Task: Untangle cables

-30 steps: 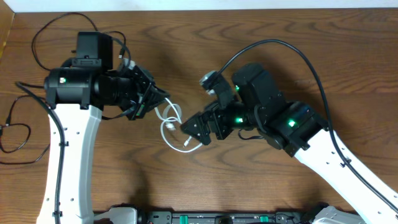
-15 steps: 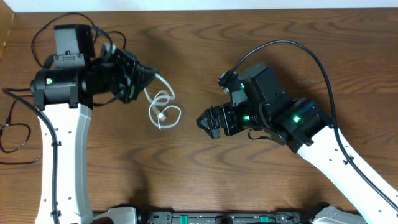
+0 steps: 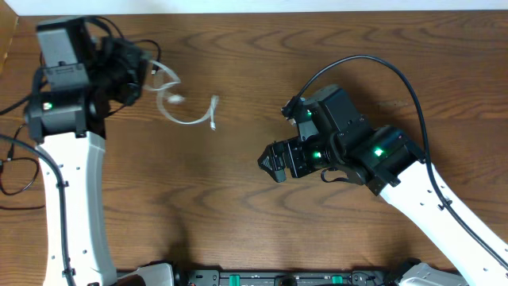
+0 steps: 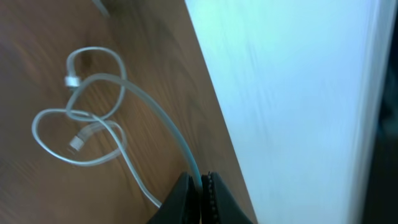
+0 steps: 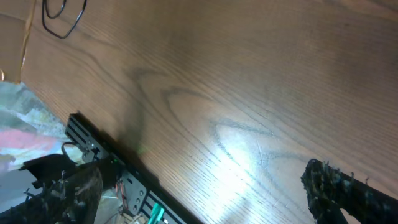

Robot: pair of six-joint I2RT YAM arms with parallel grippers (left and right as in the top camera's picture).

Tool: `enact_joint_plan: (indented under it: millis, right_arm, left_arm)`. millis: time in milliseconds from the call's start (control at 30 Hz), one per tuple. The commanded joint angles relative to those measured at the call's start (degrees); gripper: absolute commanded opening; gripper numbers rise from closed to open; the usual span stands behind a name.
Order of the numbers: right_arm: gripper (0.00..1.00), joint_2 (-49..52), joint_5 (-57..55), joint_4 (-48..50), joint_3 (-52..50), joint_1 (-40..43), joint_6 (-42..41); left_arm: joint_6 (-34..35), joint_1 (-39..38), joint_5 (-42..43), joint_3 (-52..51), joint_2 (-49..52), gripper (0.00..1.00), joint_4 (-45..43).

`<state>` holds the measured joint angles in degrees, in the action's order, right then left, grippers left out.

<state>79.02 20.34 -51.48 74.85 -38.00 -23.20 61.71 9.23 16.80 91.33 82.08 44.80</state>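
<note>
My left gripper [image 3: 148, 73] is at the far left of the table, shut on the white cable [image 3: 187, 117]. The cable trails right from the jaws in loose loops and ends in a small plug [image 3: 213, 121]. In the left wrist view the jaws [image 4: 200, 186] pinch the white cable [image 4: 99, 79] close to the table's far edge. A thin black cable [image 3: 17, 173] lies looped at the left edge, apart from the white one. It also shows as a loop in the right wrist view [image 5: 62, 17]. My right gripper [image 3: 274, 164] is open and empty over bare wood near the middle.
The table's far edge [image 3: 262, 11] meets a pale wall just behind the left gripper. A black equipment rail [image 3: 262, 278] runs along the front edge. The right arm's thick black cable [image 3: 373, 62] arches over the right half.
The left gripper has pulled back to the far left, dragging the white cable with it. The right gripper has come off the cable and moved slightly right.
</note>
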Motion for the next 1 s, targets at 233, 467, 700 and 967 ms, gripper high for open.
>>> enact_joint_plan:
  millis: [233,467,700,967]
  right_arm:
    - [0.99,-0.1,-1.8,0.2,0.8,0.2,2.1]
    - [0.99,-0.1,-1.8,-0.6,0.8,0.2,2.0]
    - [0.99,-0.1,-1.8,-0.6,0.8,0.2,2.0]
    - [0.99,-0.1,-1.8,-0.6,0.8,0.2,2.0]
  left_arm:
    - [-0.6,4.6,-27.2,0.3,3.7,0.08,5.7]
    - [-2.1,5.9,-32.3,0.3,7.1,0.07,6.1]
    - [-2.1,6.0,-33.4,0.3,10.6,0.08,6.1]
    - [-3.7,6.1,-23.7,0.3,11.7,0.07,1.7]
